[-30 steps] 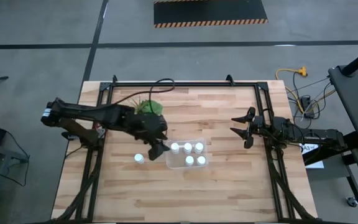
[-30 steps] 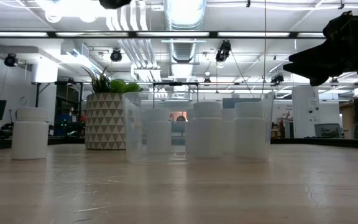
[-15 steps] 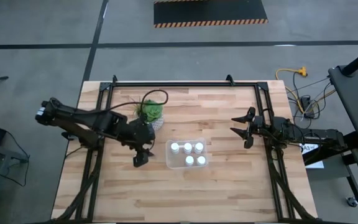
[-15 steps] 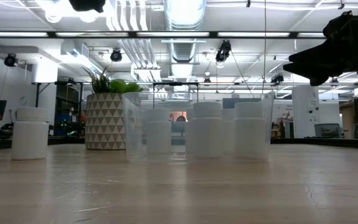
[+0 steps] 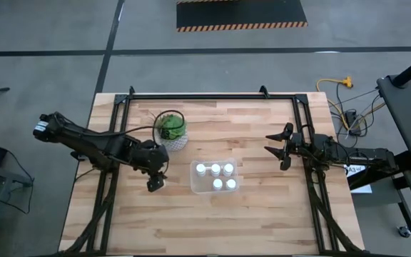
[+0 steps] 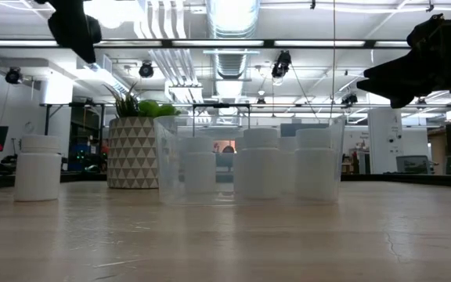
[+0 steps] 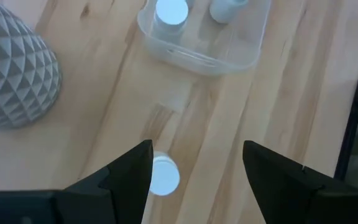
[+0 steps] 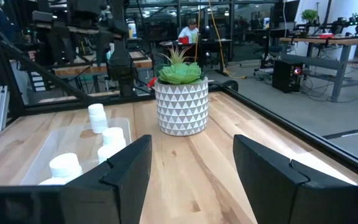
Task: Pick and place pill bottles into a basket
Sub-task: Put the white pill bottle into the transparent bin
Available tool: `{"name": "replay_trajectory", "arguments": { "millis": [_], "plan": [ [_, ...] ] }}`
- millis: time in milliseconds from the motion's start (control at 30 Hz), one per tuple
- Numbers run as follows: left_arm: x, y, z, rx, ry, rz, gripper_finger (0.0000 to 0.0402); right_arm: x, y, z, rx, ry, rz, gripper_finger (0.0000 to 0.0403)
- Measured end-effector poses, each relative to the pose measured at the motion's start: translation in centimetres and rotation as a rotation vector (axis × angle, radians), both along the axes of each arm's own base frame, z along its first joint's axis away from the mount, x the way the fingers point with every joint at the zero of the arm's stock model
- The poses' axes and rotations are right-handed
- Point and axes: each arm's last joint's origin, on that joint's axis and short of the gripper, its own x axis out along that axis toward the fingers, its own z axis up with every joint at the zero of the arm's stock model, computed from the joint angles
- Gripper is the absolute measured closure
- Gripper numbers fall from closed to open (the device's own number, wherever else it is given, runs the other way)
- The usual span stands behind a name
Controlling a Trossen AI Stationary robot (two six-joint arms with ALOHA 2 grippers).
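One white pill bottle (image 7: pixel 162 176) stands alone on the table, left of the clear basket (image 5: pixel 195 184); it also shows in the low view (image 6: pixel 37 167). My left gripper (image 7: pixel 196 152) is open and hovers well above this bottle, which sits below its left finger; the gripper hides it in the high view (image 5: pixel 155 184). Several bottles (image 5: pixel 215 169) stand upright inside the basket (image 6: pixel 249 160). My right gripper (image 5: pixel 273 147) is open and empty, waiting above the table's right side.
A green plant in a white patterned pot (image 5: pixel 171 128) stands just beyond my left gripper, near the basket's far left corner. A black frame rail (image 5: pixel 212 96) runs along the table's far edge and sides. Bare wood lies along the near edge.
My left gripper has gone from the basket's left end toward the table's left edge and come down over the lone bottle, uncovering the plant. Its fingers stay open. The bottles and basket have not moved.
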Motion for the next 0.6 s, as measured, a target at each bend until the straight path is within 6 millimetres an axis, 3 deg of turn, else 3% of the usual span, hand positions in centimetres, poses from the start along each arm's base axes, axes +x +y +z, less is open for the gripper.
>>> {"name": "replay_trajectory", "arguments": {
  "millis": [233,433,600],
  "plan": [
    [-1.3,0.5,-1.8,-0.061,-0.017,0.168,0.0171,0.0,0.0,0.0,0.0,0.0,0.0,0.0188],
    [-2.0,0.7,-3.5,-0.262,0.087,0.592,0.0171,0.0,0.0,0.0,0.0,0.0,0.0,0.0188],
    [-1.4,0.2,-4.4,-0.452,0.189,0.853,0.0171,0.0,0.0,0.0,0.0,0.0,0.0,0.0188]
  ]
}}
